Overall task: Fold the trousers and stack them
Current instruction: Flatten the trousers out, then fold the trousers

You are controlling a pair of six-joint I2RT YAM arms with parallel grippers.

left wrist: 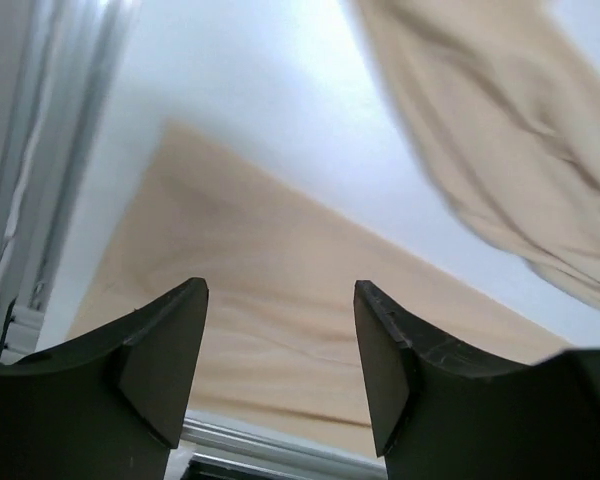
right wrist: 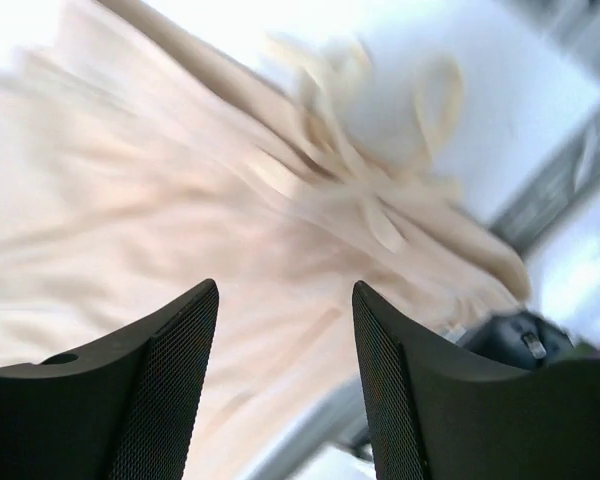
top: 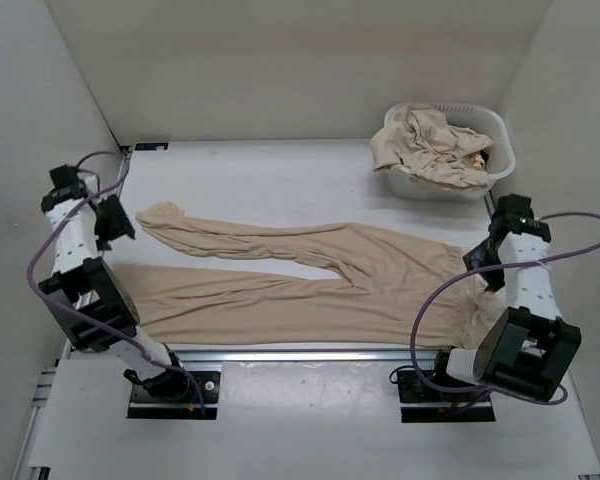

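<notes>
One pair of beige trousers [top: 310,285] lies spread flat on the white table, its two legs pointing left and its waist at the right. My left gripper [top: 115,222] hovers at the left by the leg ends. In the left wrist view its jaws [left wrist: 280,290] stand open and empty above the near leg [left wrist: 260,250], with the far leg [left wrist: 500,130] at upper right. My right gripper [top: 485,265] hangs over the waist. Its jaws [right wrist: 285,290] are open, nothing between them, above the blurred waist fabric and drawstrings [right wrist: 380,200].
A white plastic basket [top: 502,135] stands at the back right with more crumpled beige trousers [top: 430,145] in it. A metal rail [top: 300,355] runs along the table's near edge. White walls close in the left, back and right sides.
</notes>
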